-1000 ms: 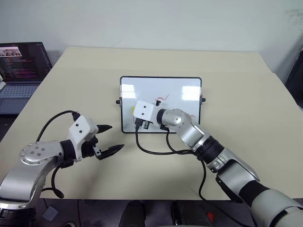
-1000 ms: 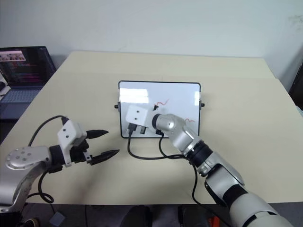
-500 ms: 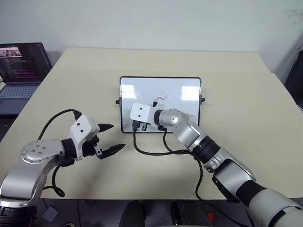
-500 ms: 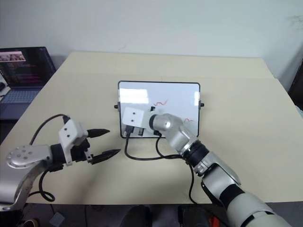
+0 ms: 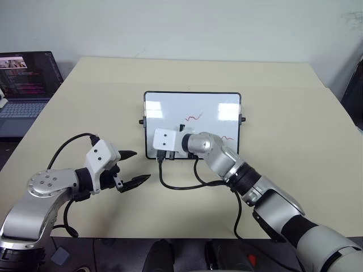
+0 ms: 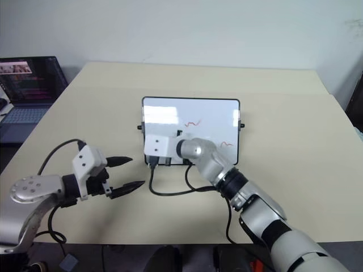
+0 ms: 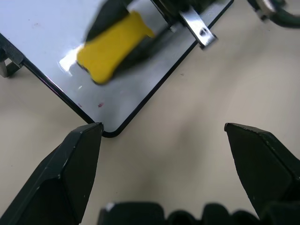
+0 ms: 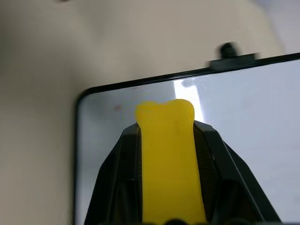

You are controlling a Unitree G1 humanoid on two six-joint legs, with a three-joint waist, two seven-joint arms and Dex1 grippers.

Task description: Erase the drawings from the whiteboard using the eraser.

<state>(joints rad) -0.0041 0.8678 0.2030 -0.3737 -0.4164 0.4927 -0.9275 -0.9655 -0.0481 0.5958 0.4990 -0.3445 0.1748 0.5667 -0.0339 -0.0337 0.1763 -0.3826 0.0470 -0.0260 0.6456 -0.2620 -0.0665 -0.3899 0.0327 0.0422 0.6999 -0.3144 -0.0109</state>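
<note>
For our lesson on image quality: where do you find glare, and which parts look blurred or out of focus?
Left eye view: bright patches of glare on the whiteboard, top left and top right; the red drawings stay readable. Left wrist view: the yellow eraser and the right tool holding it look smeared, with a glint beside the eraser; the left tool's fingers are sharper. Right wrist view: a glare streak above the eraser; table softly blurred.

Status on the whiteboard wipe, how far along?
Done: right gripper is shut on the small yellow eraser block. In hand: eraser over the black-framed white whiteboard's near-left corner. Left: two red squiggles remain toward its right side. Left gripper hangs open beside the board.
</note>
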